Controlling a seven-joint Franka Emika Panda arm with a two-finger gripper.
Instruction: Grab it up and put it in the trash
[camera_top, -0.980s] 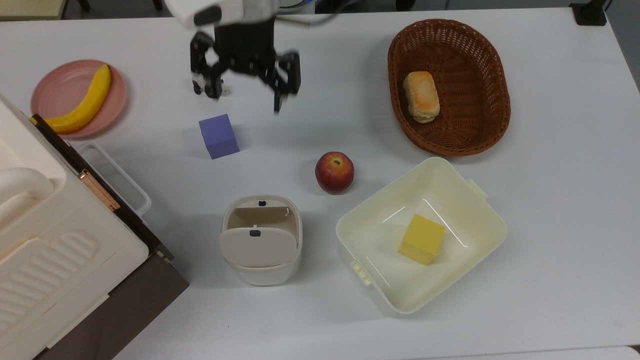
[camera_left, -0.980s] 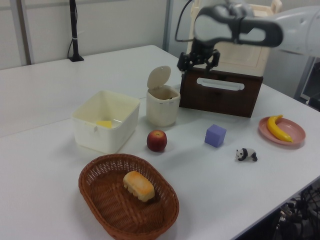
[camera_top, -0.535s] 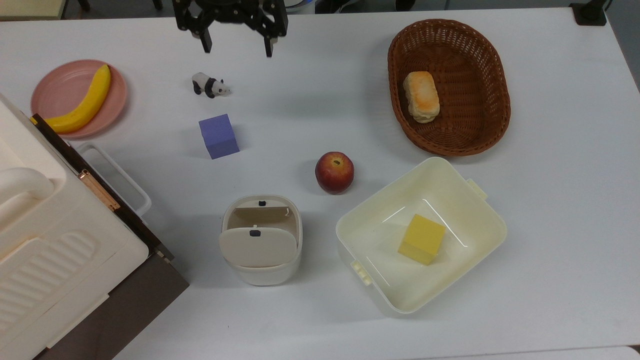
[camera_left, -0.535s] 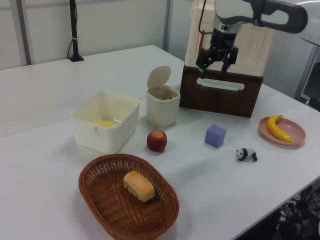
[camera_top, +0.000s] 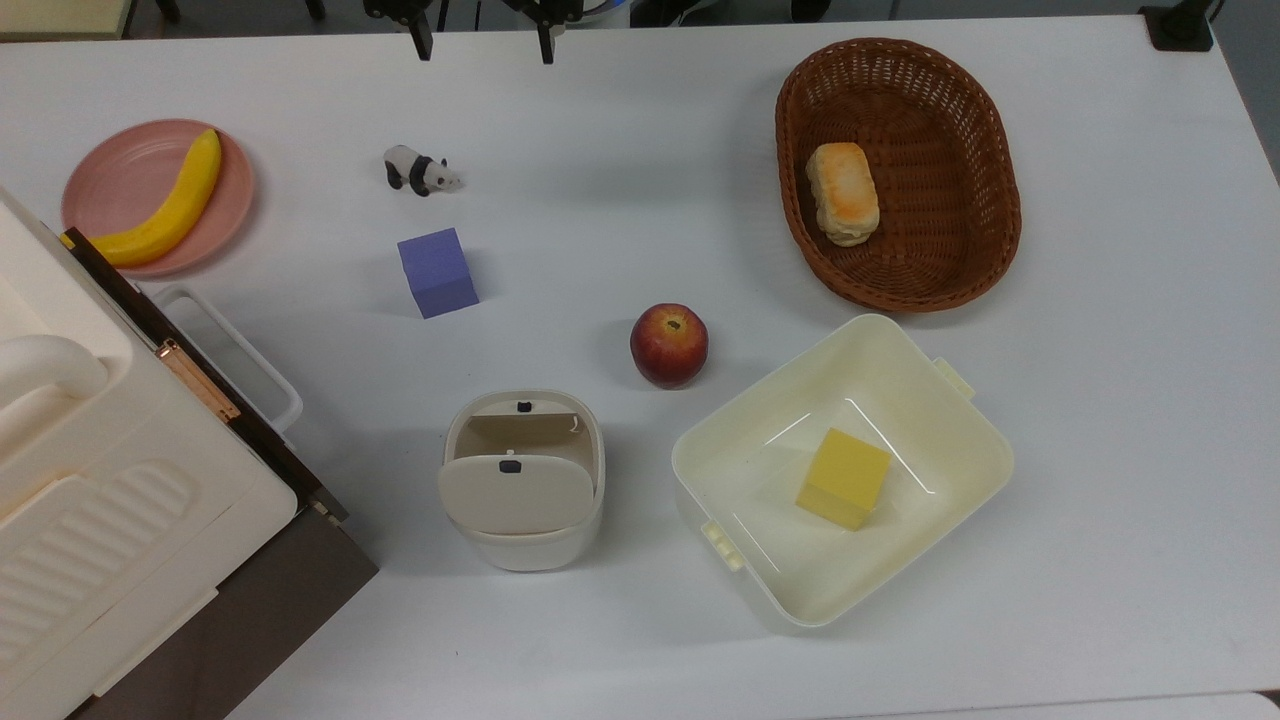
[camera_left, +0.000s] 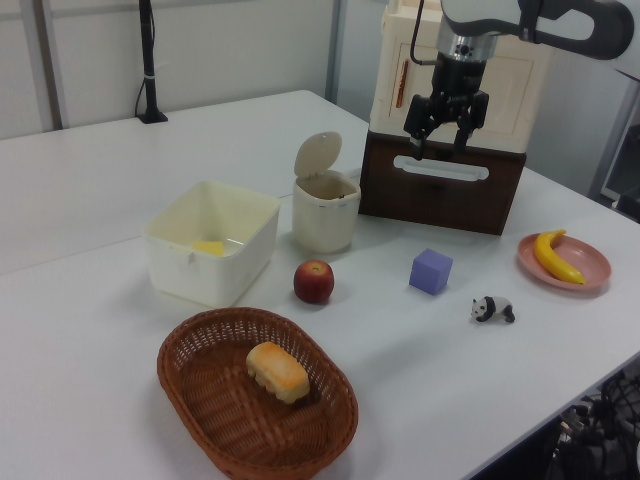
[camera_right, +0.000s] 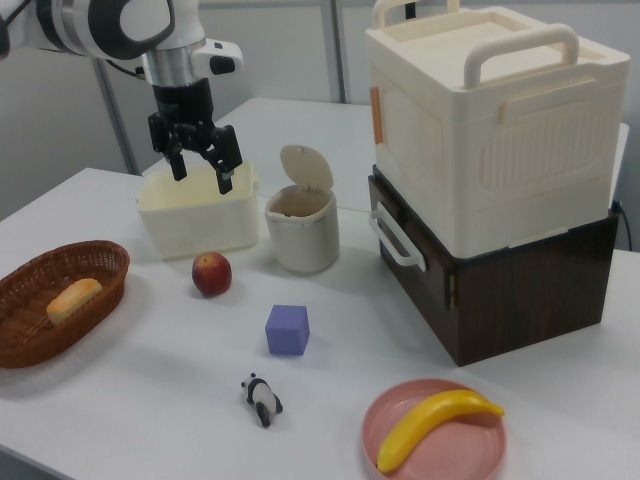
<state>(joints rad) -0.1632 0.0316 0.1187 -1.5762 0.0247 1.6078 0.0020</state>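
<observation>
White table (camera_top: 600, 150), and I can't tell where the paper is, probably down in the bin (camera_top: 522, 480) with its flap up, while the gripper (camera_left: 438, 140) hangs high, jaws spread and empty, so a mistaken re-grab could snag the panda (camera_top: 420, 170).

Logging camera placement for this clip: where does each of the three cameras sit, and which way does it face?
Top view: overhead, facing straight down on the table; the gripper fingertips poke in at the top edge.
Left view: raised, beyond the wicker basket, facing the stacked boxes; gripper and arm show.
Right view: raised, beyond the banana plate, facing the basket; gripper open.
All three share the trash bin and apple.
</observation>
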